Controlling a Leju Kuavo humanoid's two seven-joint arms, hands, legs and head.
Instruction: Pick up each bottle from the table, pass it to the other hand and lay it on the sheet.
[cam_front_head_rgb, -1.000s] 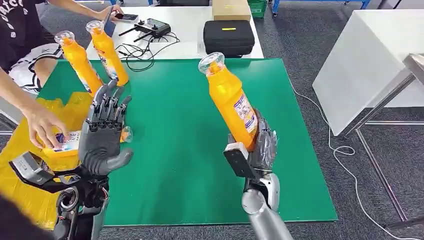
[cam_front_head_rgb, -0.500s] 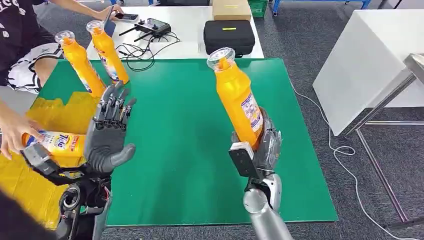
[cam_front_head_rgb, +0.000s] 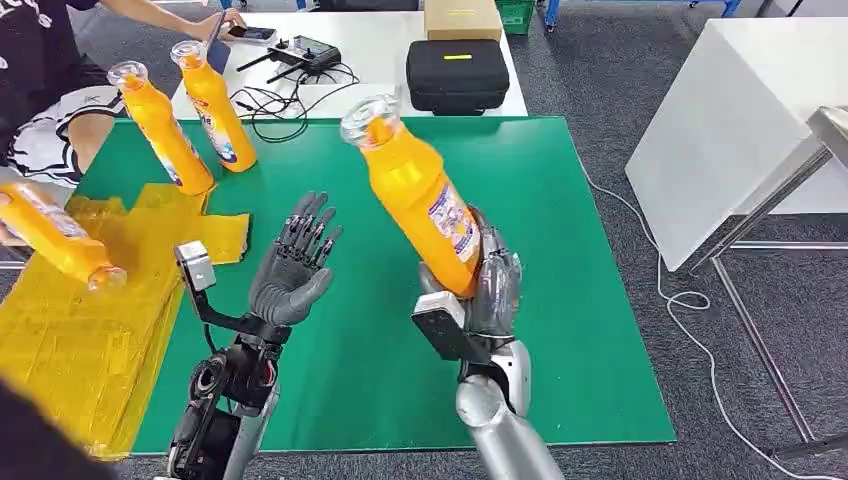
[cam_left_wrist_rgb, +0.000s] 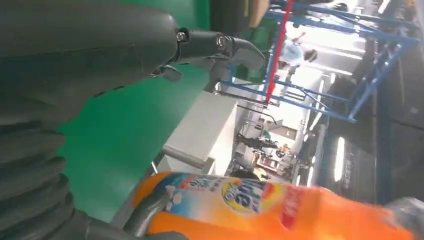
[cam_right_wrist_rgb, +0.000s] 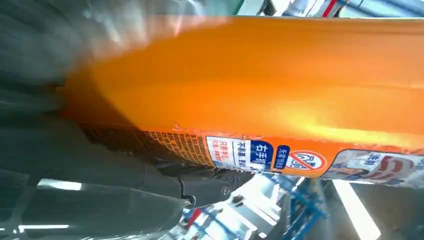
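My right hand (cam_front_head_rgb: 488, 285) grips an orange bottle (cam_front_head_rgb: 415, 190) by its lower body, above the green mat (cam_front_head_rgb: 560, 330), its clear cap tilted to the left toward my left hand. The same bottle (cam_right_wrist_rgb: 280, 85) spans the right wrist view, and the left wrist view catches that bottle (cam_left_wrist_rgb: 270, 205) close by. My left hand (cam_front_head_rgb: 295, 268) hangs open over the mat, fingers spread, palm facing the bottle and a short gap from it. Two more orange bottles (cam_front_head_rgb: 160, 125) (cam_front_head_rgb: 215, 100) stand at the mat's far left corner. The yellow sheet (cam_front_head_rgb: 70, 340) lies at the left.
A person's hand at the left edge holds another orange bottle (cam_front_head_rgb: 55, 240) above the yellow sheet. Behind the mat a white table (cam_front_head_rgb: 385, 50) carries a black case (cam_front_head_rgb: 457, 72), a controller and cables. A white panel (cam_front_head_rgb: 740, 120) stands to the right.
My right hand has carried the bottle left and tilted it further. My left hand has swung right from over the sheet toward it. The person lifted the bottle off the sheet and drew it left.
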